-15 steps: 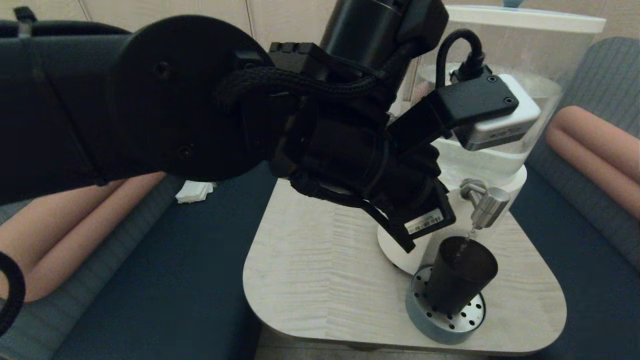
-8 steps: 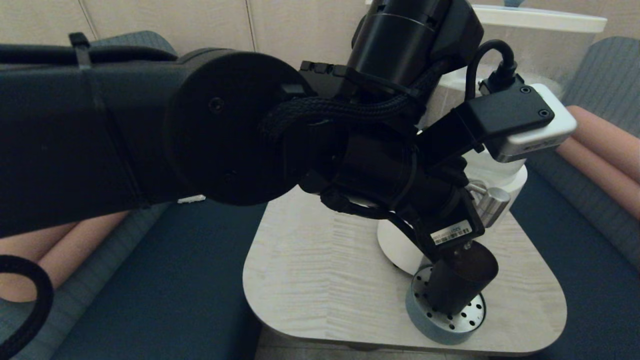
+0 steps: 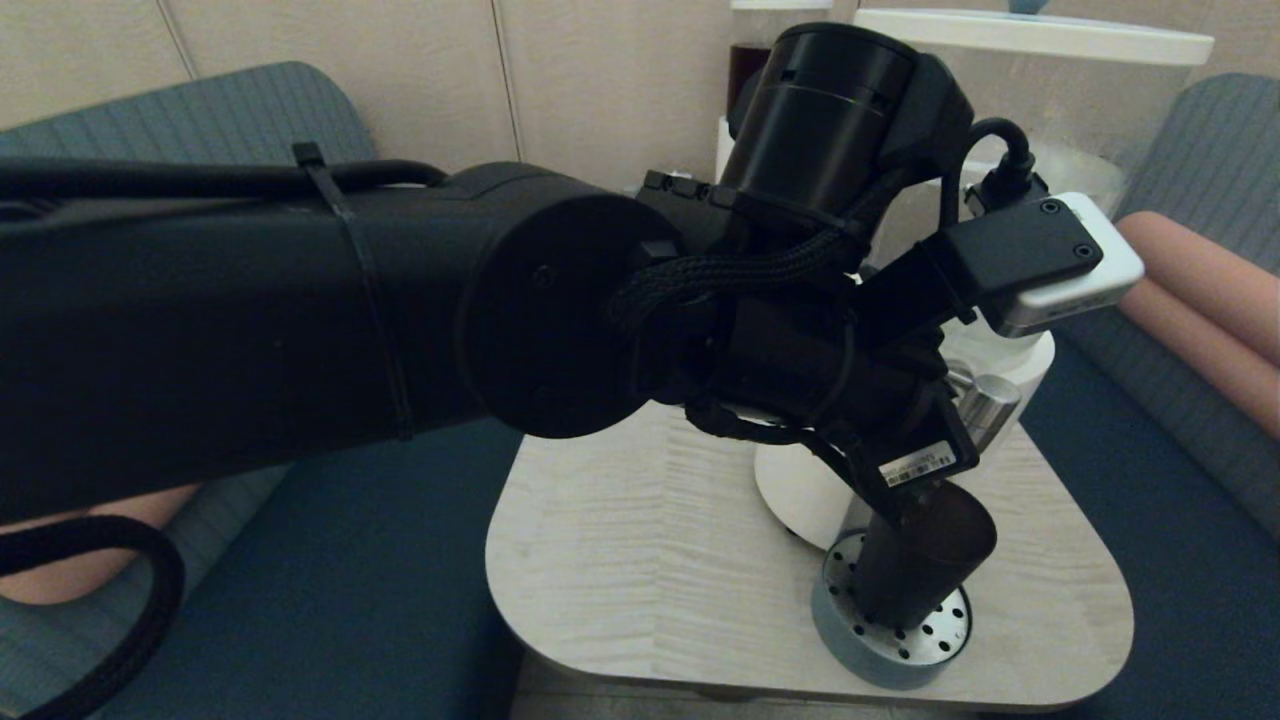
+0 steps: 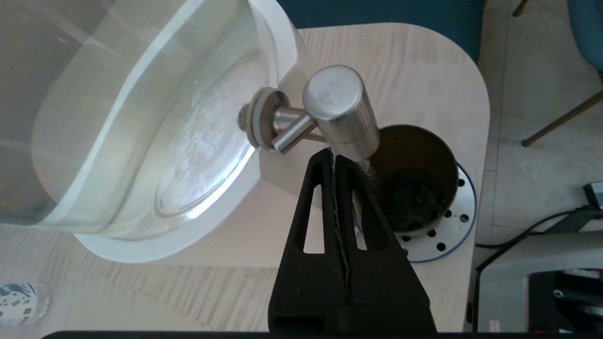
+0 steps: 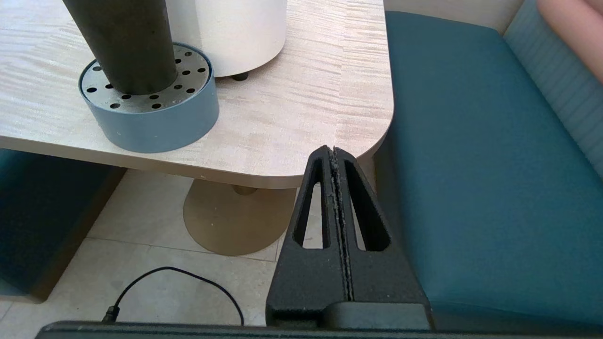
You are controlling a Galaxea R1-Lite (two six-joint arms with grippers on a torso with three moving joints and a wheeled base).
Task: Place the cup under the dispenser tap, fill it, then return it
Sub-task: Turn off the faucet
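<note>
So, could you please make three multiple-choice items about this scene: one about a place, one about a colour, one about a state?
1. Where does the cup stand?
A. on the perforated drip tray
B. on the bare table
C. on the seat

2. What colour is the drip tray's wall?
A. red
B. grey-blue
C. yellow

3. How are the left gripper's fingers?
A. wide open
B. shut on the cup
C. shut, holding nothing

Answers: 1 A, the cup sits on the holed disc under the dispenser tap. 2 B, the right wrist view shows a grey-blue wall. 3 C, the fingers meet beside the tap, above the cup.
</note>
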